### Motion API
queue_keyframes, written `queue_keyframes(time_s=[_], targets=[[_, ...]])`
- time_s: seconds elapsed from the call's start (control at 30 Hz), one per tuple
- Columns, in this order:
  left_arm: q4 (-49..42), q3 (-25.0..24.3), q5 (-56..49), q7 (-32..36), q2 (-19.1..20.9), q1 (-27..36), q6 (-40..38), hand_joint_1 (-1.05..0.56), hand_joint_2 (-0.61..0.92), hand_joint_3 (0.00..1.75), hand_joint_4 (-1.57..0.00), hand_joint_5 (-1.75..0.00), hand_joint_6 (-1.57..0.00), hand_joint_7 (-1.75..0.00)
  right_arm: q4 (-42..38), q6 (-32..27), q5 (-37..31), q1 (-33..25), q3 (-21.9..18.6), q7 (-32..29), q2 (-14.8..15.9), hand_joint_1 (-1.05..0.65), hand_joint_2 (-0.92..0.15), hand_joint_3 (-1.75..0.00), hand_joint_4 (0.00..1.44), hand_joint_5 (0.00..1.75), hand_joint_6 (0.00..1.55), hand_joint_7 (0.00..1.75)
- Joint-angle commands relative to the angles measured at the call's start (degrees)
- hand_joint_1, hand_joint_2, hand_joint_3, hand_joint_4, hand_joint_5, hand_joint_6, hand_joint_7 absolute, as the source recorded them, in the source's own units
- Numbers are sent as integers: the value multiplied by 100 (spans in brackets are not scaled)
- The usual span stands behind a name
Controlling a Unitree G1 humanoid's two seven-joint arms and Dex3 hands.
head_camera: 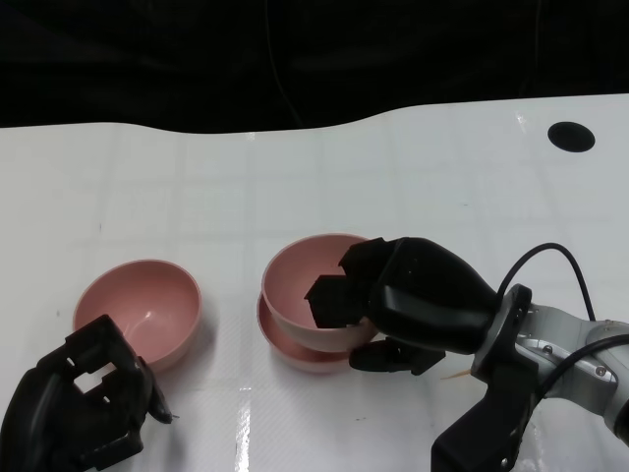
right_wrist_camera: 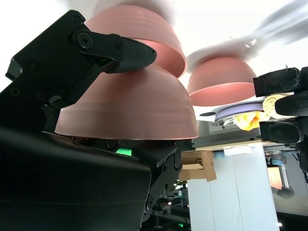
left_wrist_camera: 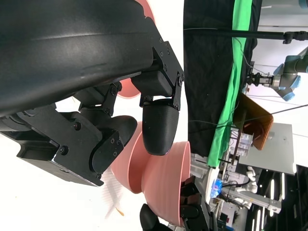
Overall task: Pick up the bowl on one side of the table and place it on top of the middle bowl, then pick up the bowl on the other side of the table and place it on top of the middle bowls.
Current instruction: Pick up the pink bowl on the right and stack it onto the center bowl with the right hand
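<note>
Black fingers of the right hand [head_camera: 393, 305] grip the rim of a pink bowl [head_camera: 313, 290]: some fingers reach inside the bowl, others press on its outer wall. This held bowl sits tilted in the middle bowl [head_camera: 295, 346], which lies on the white table [head_camera: 295, 177] and shows only as a pink edge under it. The left bowl [head_camera: 138, 310] stands upright on the table, well apart from the pair. Just in front of it rests the left hand [head_camera: 84, 408], its fingers curled inward and holding nothing. At the far right corner of the table is a dark round hole [head_camera: 571, 136].
</note>
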State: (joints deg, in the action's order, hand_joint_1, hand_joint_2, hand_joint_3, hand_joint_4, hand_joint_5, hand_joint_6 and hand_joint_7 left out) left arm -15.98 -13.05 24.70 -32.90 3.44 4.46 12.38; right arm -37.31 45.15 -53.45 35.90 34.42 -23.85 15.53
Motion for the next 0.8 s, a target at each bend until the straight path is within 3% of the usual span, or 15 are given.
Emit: queue_keyframes(time_s=[0.03,0.8], targets=[[-13,-13,4,24,29,-20,34,-1,53,127,-77,-175,-74,-156,-107,1,22,147,20,-56,3,-18,-56,-92,95,175,65,175],[12,38,-39,63,43,-8,84,1,60,122,-77,-175,-71,-159,-469,-30,-96,306,209,-263,-46,-19,-58,-88,93,175,64,175]])
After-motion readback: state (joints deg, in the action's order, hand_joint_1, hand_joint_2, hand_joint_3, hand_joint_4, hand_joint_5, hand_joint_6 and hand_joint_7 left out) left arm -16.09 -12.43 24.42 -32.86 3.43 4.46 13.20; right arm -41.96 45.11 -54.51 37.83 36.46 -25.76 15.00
